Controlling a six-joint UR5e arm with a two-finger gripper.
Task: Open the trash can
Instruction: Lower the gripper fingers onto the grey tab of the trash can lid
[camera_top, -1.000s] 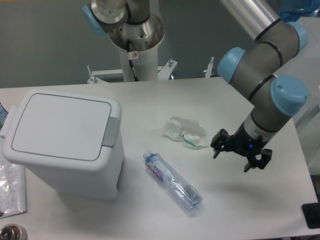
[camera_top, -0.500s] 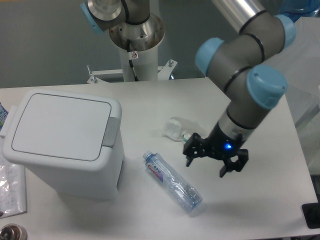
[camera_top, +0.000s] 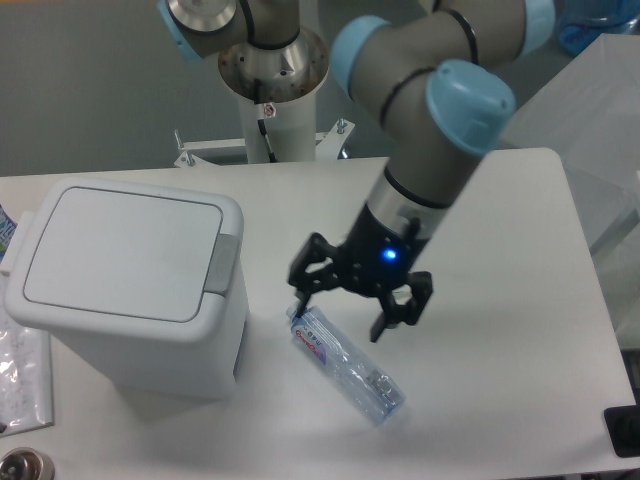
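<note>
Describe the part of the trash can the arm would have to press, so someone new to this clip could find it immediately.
Start at the trash can, the big white bin at the table's left. Its flat lid is shut. On the lid's right edge, facing the open gripper, sits the grey tab: the only grey patch on the white bin.

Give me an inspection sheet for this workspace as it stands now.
Surface: white table, mostly bare on the right side.
Job's things: trash can at the left, lid shut, grey tab on its right edge untouched.
Clutter: plastic bottle lying on its side to the right of the can; a clear bag and a small round metal thing at the left edge.
Grippers: gripper open, empty, fingers pointing down over the bottle's cap end, apart from the can.
Cables: a black one hanging at the robot base column.
Surroundings: robot base column behind the table, grey wall, a dark object at the lower right corner.
</note>
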